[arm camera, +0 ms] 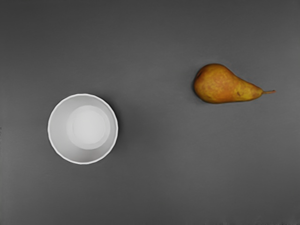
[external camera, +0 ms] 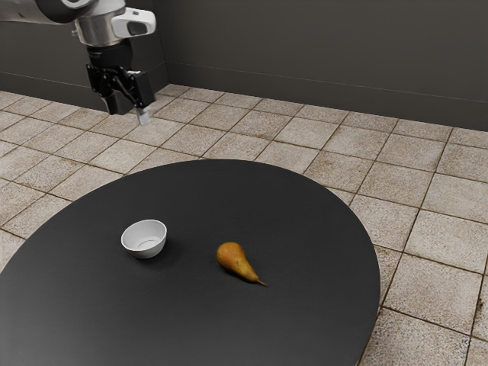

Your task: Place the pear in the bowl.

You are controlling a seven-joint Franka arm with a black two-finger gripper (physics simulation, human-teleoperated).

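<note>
Fingers spread with nothing between them, our black two-finger gripper (external camera: 129, 114) hangs well above the tabletop. What we want, the golden-brown pear with its thin stem (arm camera: 269, 92), lies on its side, clear of the bowl; the pear's rounded end (arm camera: 206, 84) faces roughly toward the bowl and its stem points away.

We judge the pear fairly light to moderate in weight, firm but easy to bruise, with smooth skin that could slip or roll under a lopsided touch. Our best hold looks to be across the body, just where the round part begins to narrow, one finger on each flank, closing gently. The slim neck alone would let the heavy end swing, and the stem is too frail to lift by.

Beyond it sits the small, round white bowl (arm camera: 58, 129), upright and empty. It seems narrow for a pear this long, so we should expect the neck to lean over the rim, and lower it fat end first. Both rest on the round black table (external camera: 191, 328), with beige floor tiles (external camera: 442, 282) and a dark grey wall (external camera: 328, 53) behind. Nothing is grasped, so the reach comes first.
</note>
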